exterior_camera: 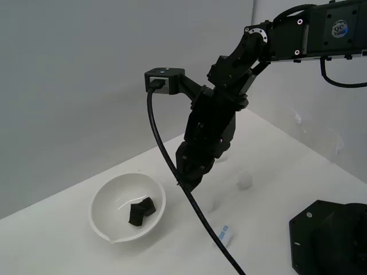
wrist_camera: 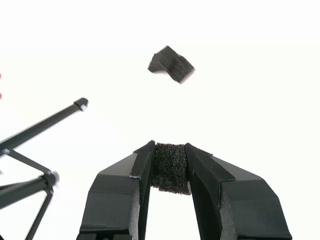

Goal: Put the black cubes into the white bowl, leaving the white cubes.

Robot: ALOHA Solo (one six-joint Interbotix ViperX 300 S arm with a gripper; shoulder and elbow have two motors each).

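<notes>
My gripper (exterior_camera: 189,182) hangs above the table just off the exterior view's right of the white bowl (exterior_camera: 109,197). In the wrist view the gripper (wrist_camera: 169,148) is shut on a black cube (wrist_camera: 170,173), which sits between the fingers. Two more black cubes (exterior_camera: 141,211) lie together inside the bowl; the wrist view shows them as one dark blurred clump (wrist_camera: 171,65) against washed-out white. A white cube (exterior_camera: 245,180) rests on the table to the exterior view's right of the gripper. Another pale cube (exterior_camera: 221,154) shows faintly behind the arm.
A flat white block with blue print (exterior_camera: 225,235) lies near the front, under the arm's black cable (exterior_camera: 172,166). A black base (exterior_camera: 330,238) fills the exterior view's lower right corner. Thin black rods (wrist_camera: 40,125) cross one side of the wrist view.
</notes>
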